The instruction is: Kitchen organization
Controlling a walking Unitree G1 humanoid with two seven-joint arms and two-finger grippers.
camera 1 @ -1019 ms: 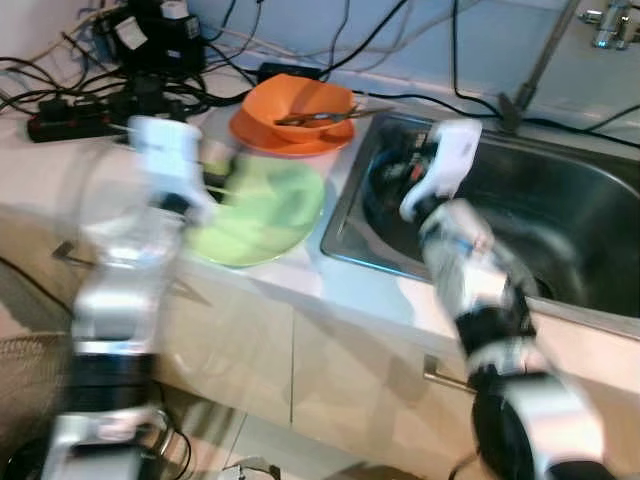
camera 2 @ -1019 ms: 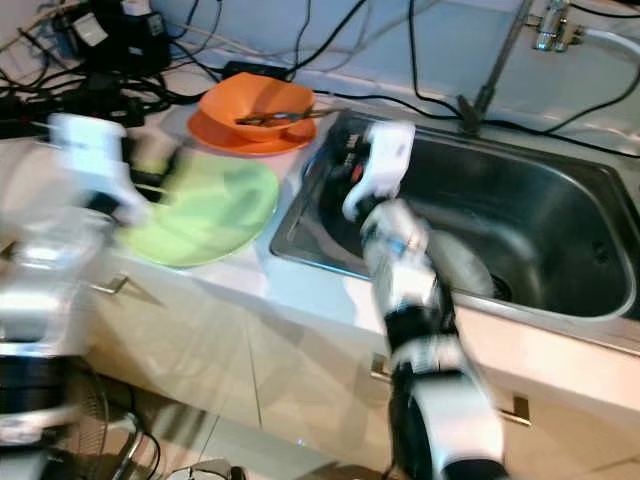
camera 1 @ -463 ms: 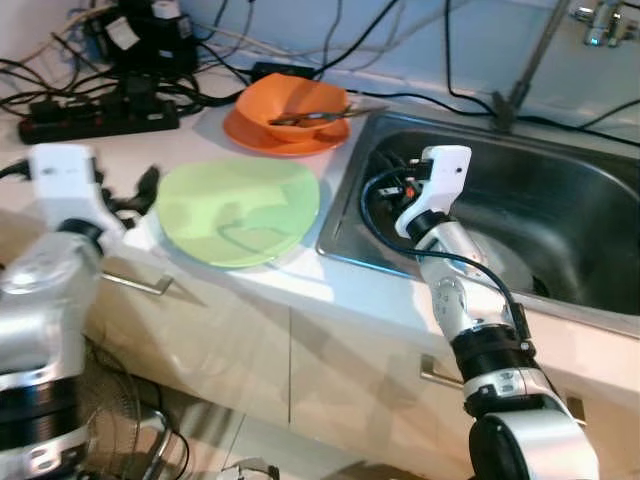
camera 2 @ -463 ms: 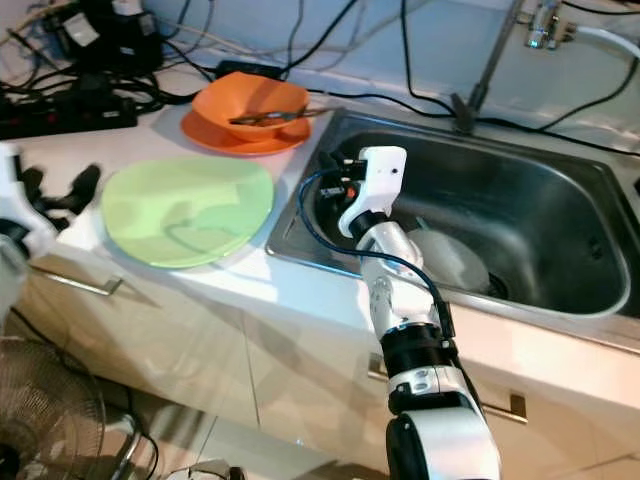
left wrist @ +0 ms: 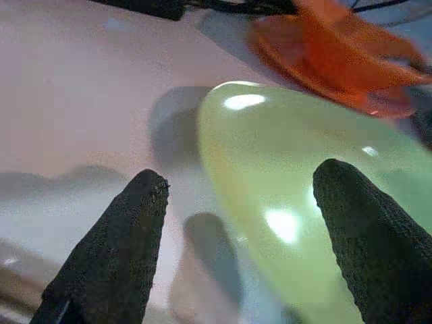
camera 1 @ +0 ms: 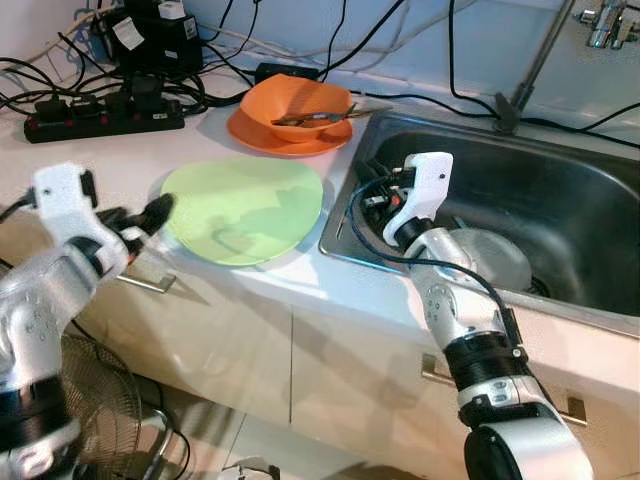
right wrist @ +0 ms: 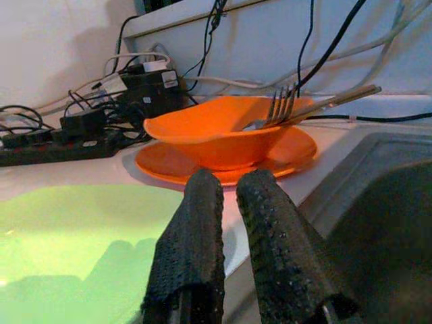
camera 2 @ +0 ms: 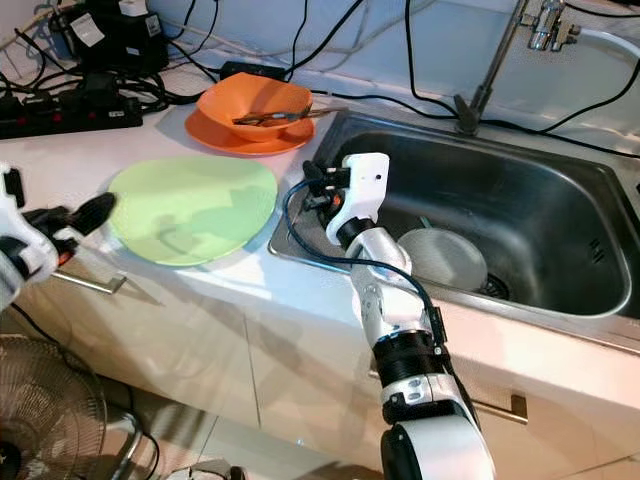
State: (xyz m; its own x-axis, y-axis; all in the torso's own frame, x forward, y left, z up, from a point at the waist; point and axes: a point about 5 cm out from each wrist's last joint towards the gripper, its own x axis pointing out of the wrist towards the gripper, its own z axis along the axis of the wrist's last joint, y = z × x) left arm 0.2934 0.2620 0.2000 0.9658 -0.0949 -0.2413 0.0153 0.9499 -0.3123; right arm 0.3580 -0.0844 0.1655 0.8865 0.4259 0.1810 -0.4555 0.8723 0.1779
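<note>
1. I see a white counter (camera 1: 250, 280) with a steel sink (camera 1: 560, 215) set into it on the robot's right side.
2. A flat green plate (camera 1: 243, 208) lies on the counter just beside the sink's left rim, close to the front edge of the counter.
3. Behind the green plate stands an orange bowl (camera 1: 295, 105) on an orange plate (camera 1: 262, 133). A fork (right wrist: 283, 108) rests in the bowl, and its handle reaches out over the rim toward the sink.
4. My left gripper (left wrist: 233, 223) is at the left edge of the green plate, low over the counter. Its two fingers stand wide apart and hold nothing. In the left wrist view one finger is over the plate and the other over the bare counter.
5. My right gripper (right wrist: 229, 202) is over the sink's left rim and points toward the orange bowl. Its two fingers are pressed together, with nothing between them.
6. Inside the sink, a grey round dish (camera 2: 442, 258) lies on the bottom, near the right arm.
7. At the back left of the counter I see a black power strip (camera 1: 105, 113) and a tangle of black cables (camera 1: 150, 80). More cables run along the wall behind the sink.
8. A faucet (camera 2: 545, 22) shows at the top right, behind the sink.
9. Under the counter are pale cabinet doors with metal handles, and a fan grille (camera 2: 45, 405) stands on the floor on the left.
</note>
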